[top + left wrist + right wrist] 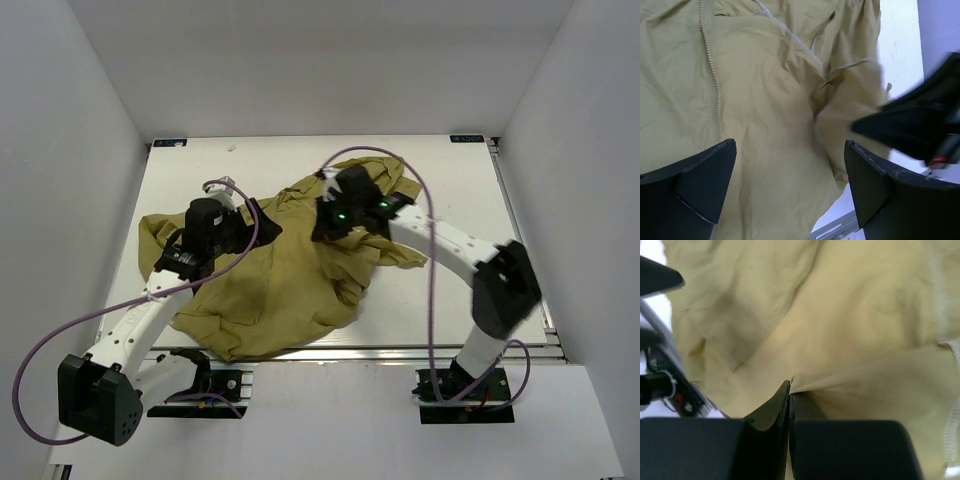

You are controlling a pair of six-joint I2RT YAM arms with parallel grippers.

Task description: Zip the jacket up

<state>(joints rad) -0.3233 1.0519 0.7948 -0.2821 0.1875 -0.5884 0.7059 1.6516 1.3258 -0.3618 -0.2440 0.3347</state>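
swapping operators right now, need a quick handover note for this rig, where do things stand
Left gripper: open, above the jacket, holding nothing.
Right gripper: shut on a fold of jacket fabric.
Jacket: crumpled on the table, under both grippers. A run of zipper teeth shows in the left wrist view; no slider in sight.
Done: right-hand pinch only.
Left: flatten the front, find the slider, zip up.

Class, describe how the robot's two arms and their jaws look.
The left arm and right arm have white links with black joints. A purple cable loops along each. Green lights glow on the right wrist. The jaws are flat black wedges.
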